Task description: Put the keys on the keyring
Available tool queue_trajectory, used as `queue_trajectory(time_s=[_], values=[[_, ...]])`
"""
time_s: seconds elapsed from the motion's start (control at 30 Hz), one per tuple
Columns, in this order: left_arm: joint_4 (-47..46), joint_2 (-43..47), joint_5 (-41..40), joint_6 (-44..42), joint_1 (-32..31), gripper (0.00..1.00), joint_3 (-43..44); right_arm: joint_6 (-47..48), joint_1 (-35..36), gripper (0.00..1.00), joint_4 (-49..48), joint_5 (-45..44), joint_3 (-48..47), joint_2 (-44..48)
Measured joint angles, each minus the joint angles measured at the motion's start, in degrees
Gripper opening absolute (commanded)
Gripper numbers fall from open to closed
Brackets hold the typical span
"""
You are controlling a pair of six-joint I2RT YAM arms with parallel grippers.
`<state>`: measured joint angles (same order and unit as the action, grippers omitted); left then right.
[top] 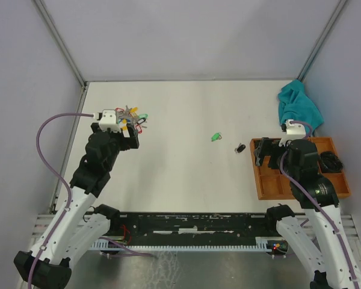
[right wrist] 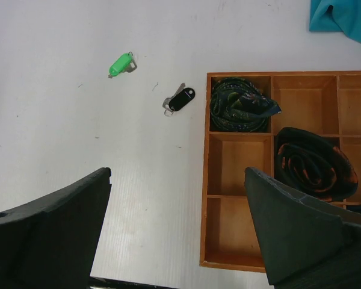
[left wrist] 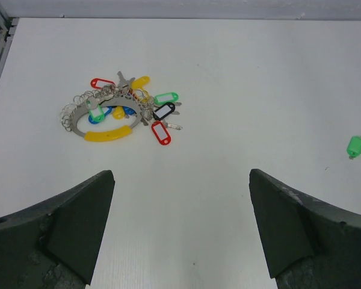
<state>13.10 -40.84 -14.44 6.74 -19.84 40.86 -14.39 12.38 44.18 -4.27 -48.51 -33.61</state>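
Observation:
The keyring (left wrist: 117, 113) lies on the white table as a silvery ring bunched with red, yellow, green, blue and black tags; in the top view the keyring (top: 134, 118) sits just beyond my left gripper (top: 127, 133). That left gripper (left wrist: 180, 226) is open and empty, short of the bunch. A green key (top: 216, 136) and a black key (top: 239, 147) lie loose mid-table; the right wrist view shows the green key (right wrist: 121, 64) and black key (right wrist: 180, 100) too. My right gripper (right wrist: 177, 223) hangs open and empty over the tray's left edge.
A wooden compartment tray (top: 262, 180) sits at the right, with rolled dark cloths (right wrist: 313, 161) in some cells. A teal cloth (top: 298, 103) lies behind it. Grey walls close in the table on three sides.

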Motion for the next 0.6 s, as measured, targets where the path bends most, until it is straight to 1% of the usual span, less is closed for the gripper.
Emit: queue_trajectory(time_s=[0.43,0.6], values=[[0.0,-3.9,0.1,0.0,0.1,0.99,0.0,0.2,0.0,1.00,-0.3,0.2,0.0,0.7],[0.2,-7.6,0.3,0.0,0.7,0.99,0.4,0.2,0.0,1.00,-0.4,0.7,0.0,0.5]])
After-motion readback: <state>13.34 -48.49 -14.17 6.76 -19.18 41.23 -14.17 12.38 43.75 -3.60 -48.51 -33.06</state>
